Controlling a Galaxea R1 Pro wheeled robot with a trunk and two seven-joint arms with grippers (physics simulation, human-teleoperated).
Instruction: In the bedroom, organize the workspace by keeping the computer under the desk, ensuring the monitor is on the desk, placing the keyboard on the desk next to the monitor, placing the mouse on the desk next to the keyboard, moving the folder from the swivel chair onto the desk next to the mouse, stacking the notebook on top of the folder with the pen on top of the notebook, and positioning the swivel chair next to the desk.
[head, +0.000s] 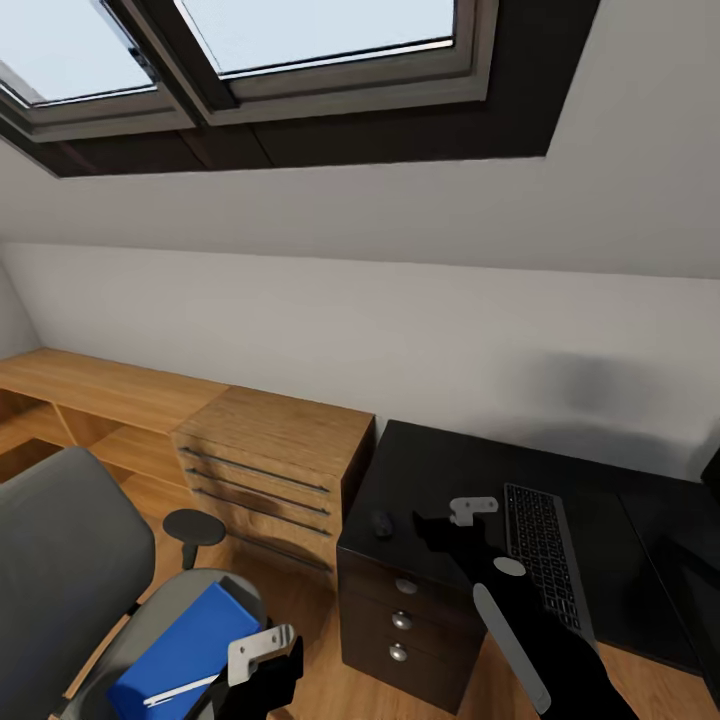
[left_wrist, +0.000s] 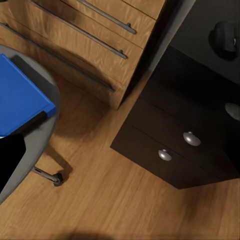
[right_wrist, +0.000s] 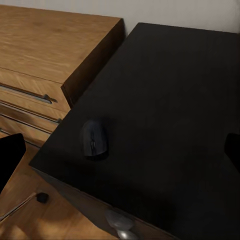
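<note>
Soft daylight is coming down through the skylights (head: 250, 50), evenly brightening the white wall (head: 400, 330). A blurry grey shadow is smudging that wall above the black counter (head: 430, 480). The renders are looking slightly soft, lines bowing near the edges.

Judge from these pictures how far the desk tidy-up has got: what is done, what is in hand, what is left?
Done: the keyboard and mouse lie on the black desk, though apart. In hand: the left gripper hovers by the blue folder, which lies on the chair seat with the pen on it. Left: moving the folder to the desk, then stacking the notebook and pen on it, and parking the chair.
</note>
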